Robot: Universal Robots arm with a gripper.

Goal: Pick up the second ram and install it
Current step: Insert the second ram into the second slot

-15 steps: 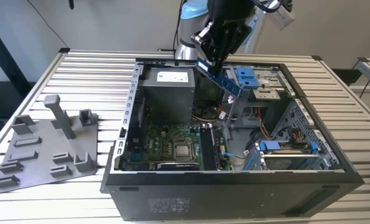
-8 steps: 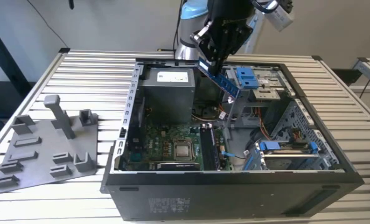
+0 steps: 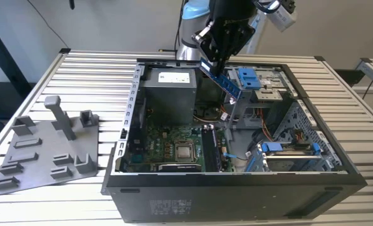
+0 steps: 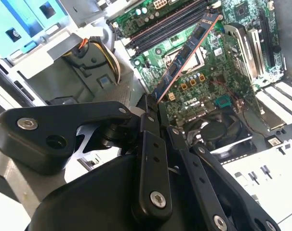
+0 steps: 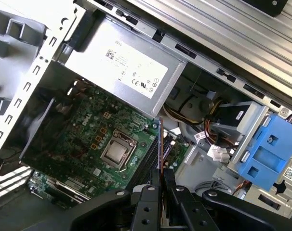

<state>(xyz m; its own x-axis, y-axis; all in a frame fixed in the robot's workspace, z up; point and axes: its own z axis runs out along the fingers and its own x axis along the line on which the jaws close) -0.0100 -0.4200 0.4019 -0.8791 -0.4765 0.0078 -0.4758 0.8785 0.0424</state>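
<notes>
— Nearest, low in the exterior view?
— Black case [image 3: 236,200], open on top, lying on the slatted desk [image 3: 92,70]. Grey plate [image 3: 42,150] with pegs just beside it, lower left of the frame.
— Inside the case?
— Green motherboard [image 3: 167,141] flat on the case floor. Silver CPU [image 3: 185,151] mid-board, long black slots [image 3: 210,148] just toward the exterior view's right of it.
— And the ram?
— Upper middle of the frame: ram [image 3: 223,80] in the air, tilted, over the far part of the case, close to the blue caddy [image 3: 249,77]. Well clear of the slots.
— Jaws?
— Pinched near the ram's middle. Second wrist view: ram [image 4: 187,55] reaching out from between them toward the board. First wrist view: ram [image 5: 160,144] edge-on, a thin line.
— Farthest?
— Grey power supply [image 3: 170,80] at the case's back, arm [image 3: 227,19] above it.
</notes>
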